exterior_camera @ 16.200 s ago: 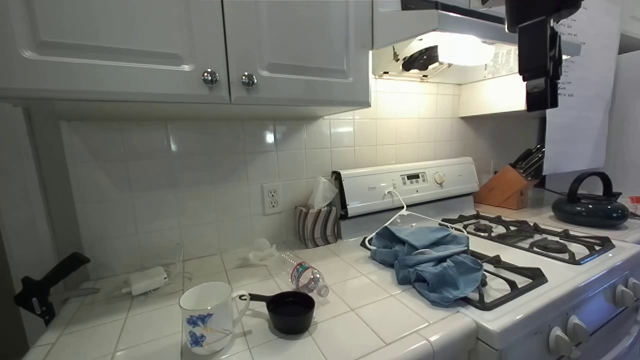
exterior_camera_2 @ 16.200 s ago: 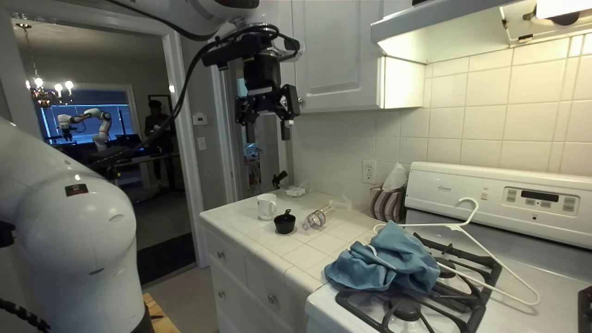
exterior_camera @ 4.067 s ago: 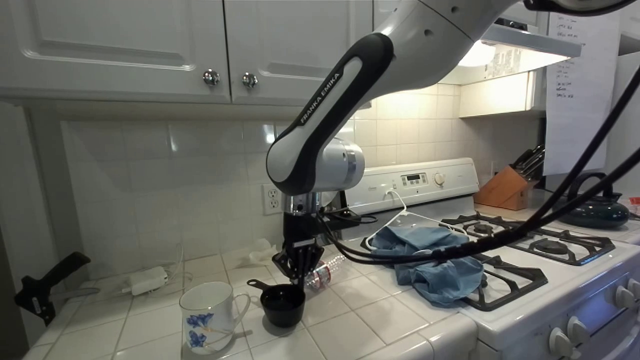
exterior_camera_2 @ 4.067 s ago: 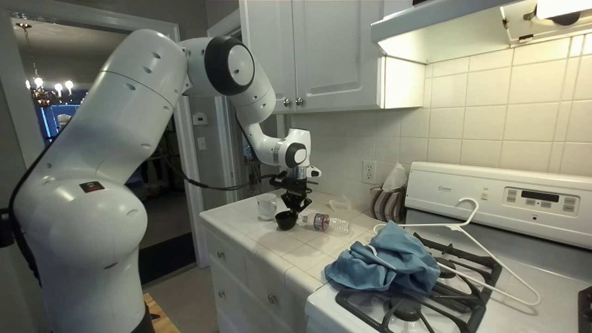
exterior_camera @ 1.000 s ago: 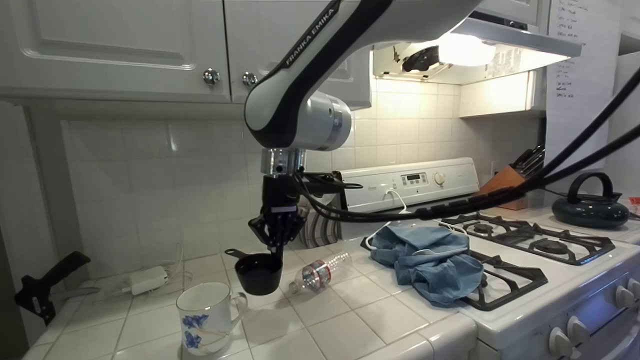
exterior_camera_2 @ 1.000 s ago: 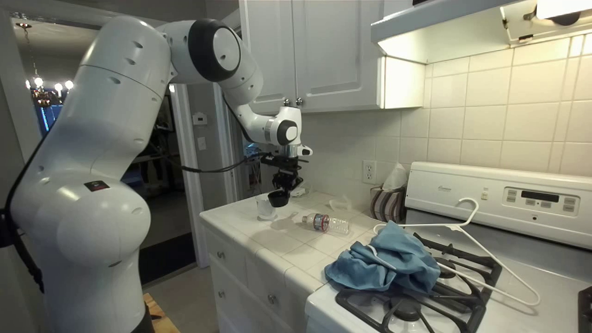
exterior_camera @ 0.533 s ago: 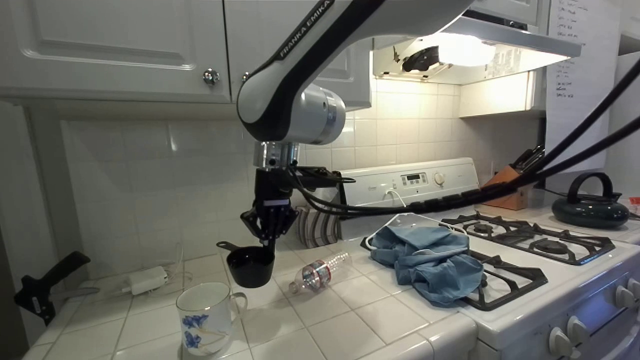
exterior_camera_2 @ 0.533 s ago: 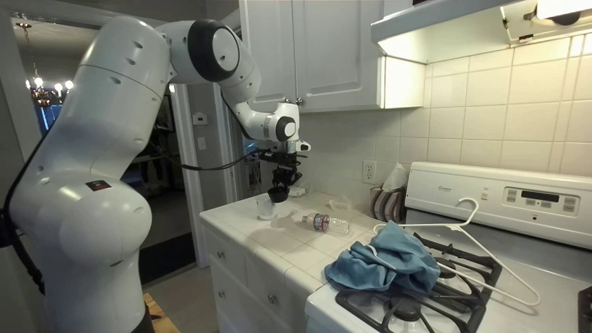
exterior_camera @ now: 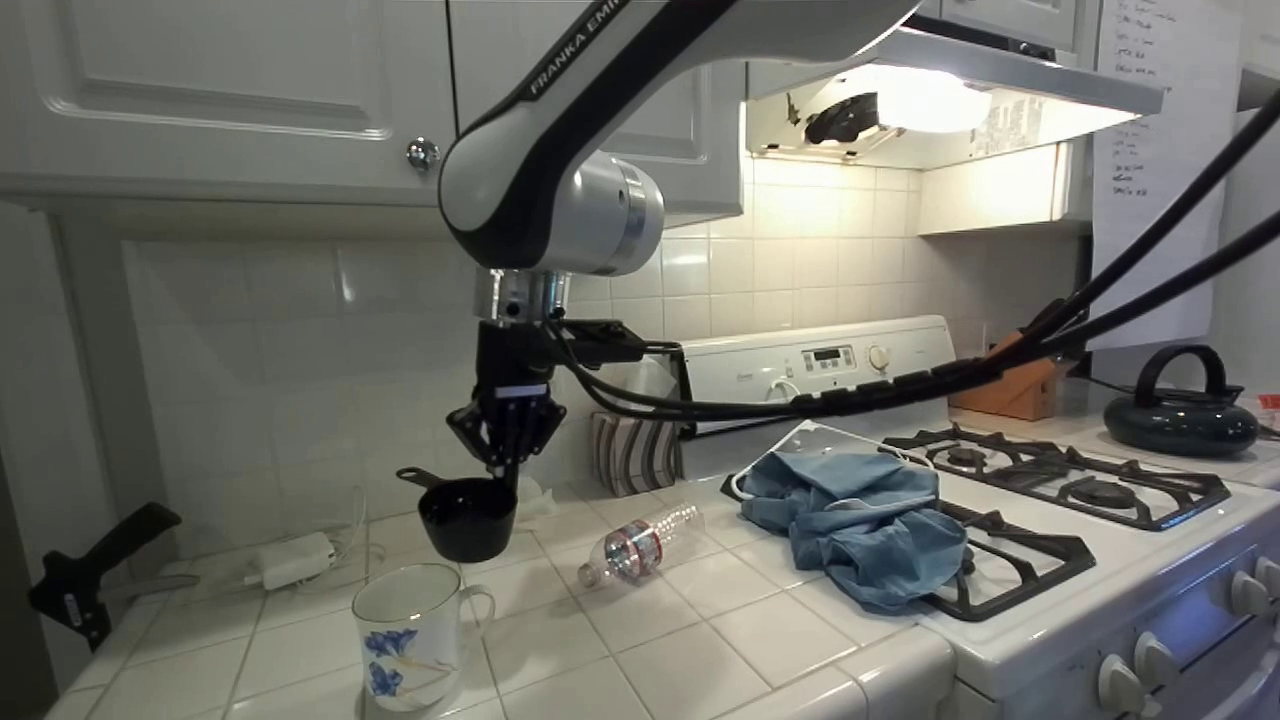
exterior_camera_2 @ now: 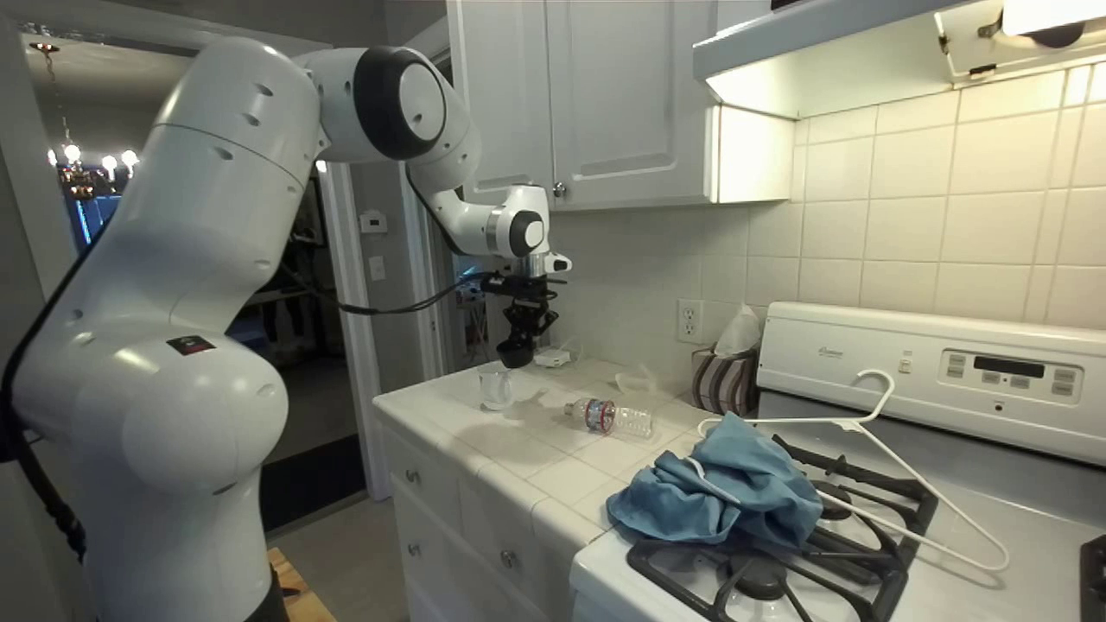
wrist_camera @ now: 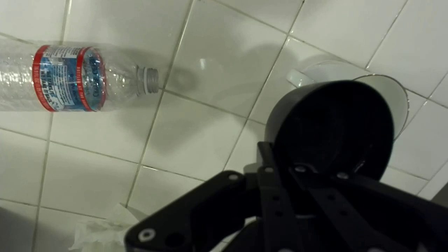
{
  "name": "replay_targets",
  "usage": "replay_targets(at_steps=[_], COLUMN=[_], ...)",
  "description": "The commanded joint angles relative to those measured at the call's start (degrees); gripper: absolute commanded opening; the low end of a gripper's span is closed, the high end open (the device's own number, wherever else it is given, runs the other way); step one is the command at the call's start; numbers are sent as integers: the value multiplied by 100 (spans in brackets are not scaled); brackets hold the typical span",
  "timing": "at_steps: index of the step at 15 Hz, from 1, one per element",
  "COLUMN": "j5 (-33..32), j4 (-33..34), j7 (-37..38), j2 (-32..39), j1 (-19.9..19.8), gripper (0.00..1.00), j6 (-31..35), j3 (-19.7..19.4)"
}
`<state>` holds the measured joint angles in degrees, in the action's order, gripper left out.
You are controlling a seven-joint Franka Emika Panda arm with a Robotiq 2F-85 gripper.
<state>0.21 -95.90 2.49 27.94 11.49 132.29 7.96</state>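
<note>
Gripper jaws pinch rim of black cup, aloft over tiled counter, beyond white mug. In exterior view handle points left and far, long axis slanting thence to near right; opening faces up. Clear bottle lies right.

Smooth, plastic-looking measuring cup, matt-finished gripper, and here's glossy glaze on the mug! The bottle flashes clear, ribbed plastic, the counter gleams in slick tile, the cloth looks matt and wrinkled, the knife block is smooth wood, the kettle shiny.
</note>
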Motion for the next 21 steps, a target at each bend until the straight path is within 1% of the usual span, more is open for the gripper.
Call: replay_targets(at_steps=[1, 9, 21], j5=[-242, -658, -923], j4=[346, 653, 878], j7=[26, 12, 2], j2=[196, 359, 482], j1=[140, 343, 521], gripper=[1, 1, 1], j6=[-39, -23, -37], j3=[-65, -86, -93])
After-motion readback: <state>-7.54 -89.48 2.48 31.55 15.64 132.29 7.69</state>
